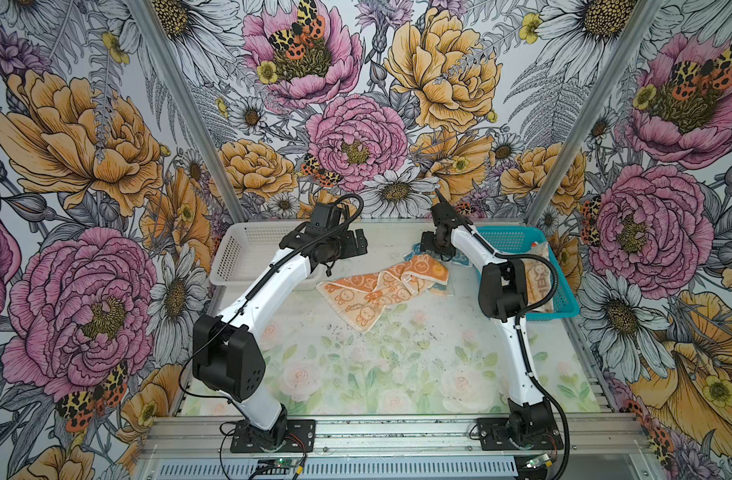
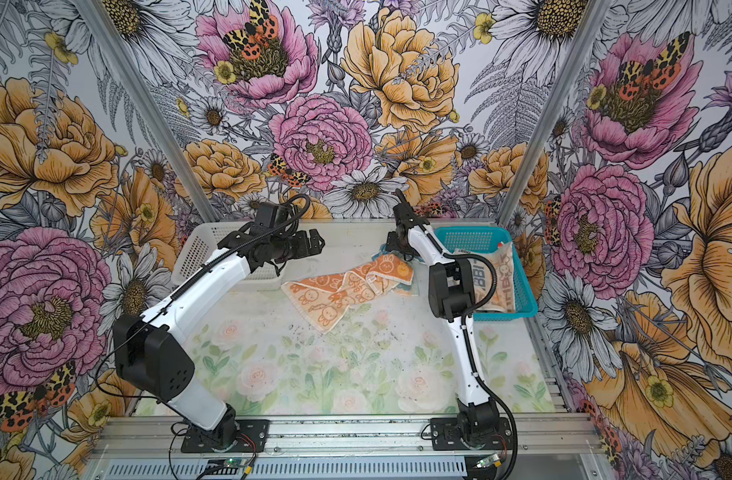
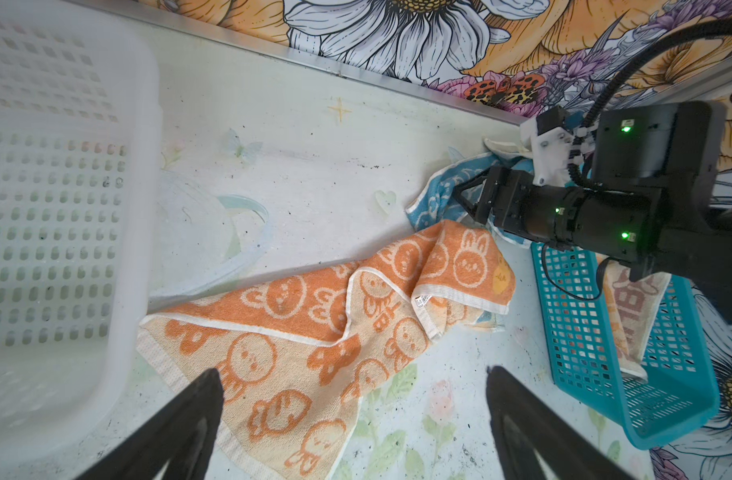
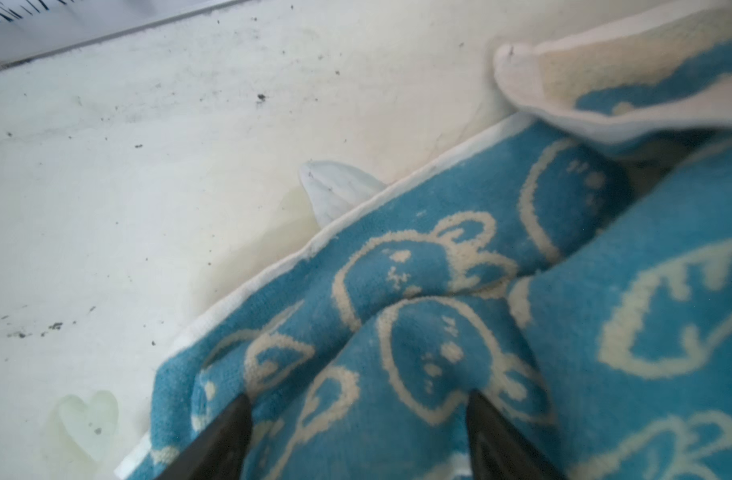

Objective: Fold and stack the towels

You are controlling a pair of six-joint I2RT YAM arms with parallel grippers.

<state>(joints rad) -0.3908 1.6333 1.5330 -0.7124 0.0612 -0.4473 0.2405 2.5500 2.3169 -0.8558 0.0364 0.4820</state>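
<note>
While straddling the far-edge blue towel (image 4: 439, 291) with right gripper (image 4: 358, 397) half-spread, hold unclear, pinch deep; left gripper (image 3: 353, 372) wide, empty.

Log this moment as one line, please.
left pincer: open, not touching orange towel | right pincer: jaws straddle blue towel, grip unclear

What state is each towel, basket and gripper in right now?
Orange towel: unfolded, rumpled on the table.
Blue towel: bunched up.
Cream towel: in teal basket.
White basket: upright.
Left gripper: open, holding nothing.
Right gripper: fingers straddle blue towel; grip unclear.
</note>
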